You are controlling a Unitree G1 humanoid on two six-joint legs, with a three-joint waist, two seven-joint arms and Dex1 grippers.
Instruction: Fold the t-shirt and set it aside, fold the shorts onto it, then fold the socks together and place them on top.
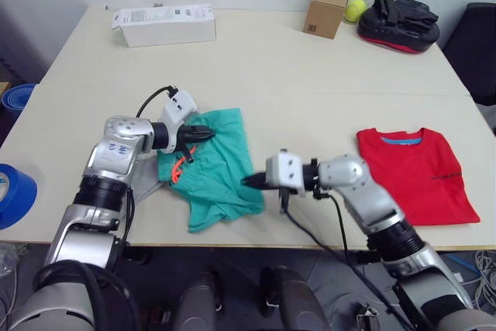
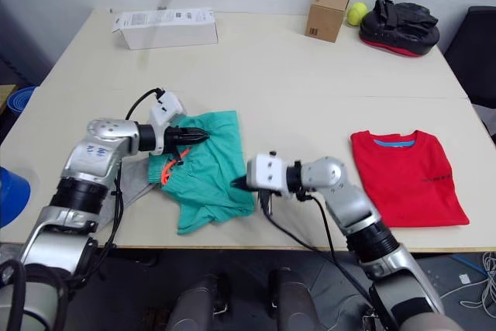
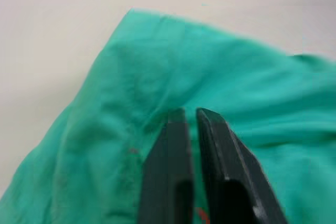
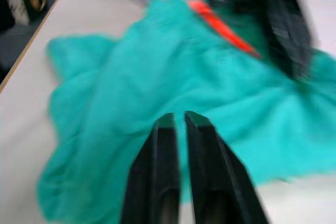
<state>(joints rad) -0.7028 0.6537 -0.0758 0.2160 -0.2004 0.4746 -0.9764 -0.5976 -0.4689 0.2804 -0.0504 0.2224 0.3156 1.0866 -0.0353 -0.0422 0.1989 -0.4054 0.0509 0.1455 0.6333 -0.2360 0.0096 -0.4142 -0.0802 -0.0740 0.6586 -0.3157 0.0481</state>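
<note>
Red cloth first: from the head camera you see the t-shirt (image 1: 415, 174) already folded flat on the counter (image 1: 310, 75) off to your right, well apart from the work, so judge that step done and the pile's place fixed. The shorts (image 1: 213, 167) lie crumpled near the front edge between both arms, with a grey cloth (image 1: 149, 178), perhaps a sock, tucked beneath their left side. Your left gripper (image 1: 208, 136) is at the upper part of the shorts and your right gripper (image 1: 248, 181) hovers above their right edge, likely so the two can spread or fold the cloth between them. In the left wrist view the jaws are nearly together, tips toward the green cloth (image 3: 157, 77); whether they pinch any you cannot tell. In the right wrist view the jaws also stand almost closed, low over the hem, with the orange cord (image 4: 220, 27) farther off beside the other arm.
</note>
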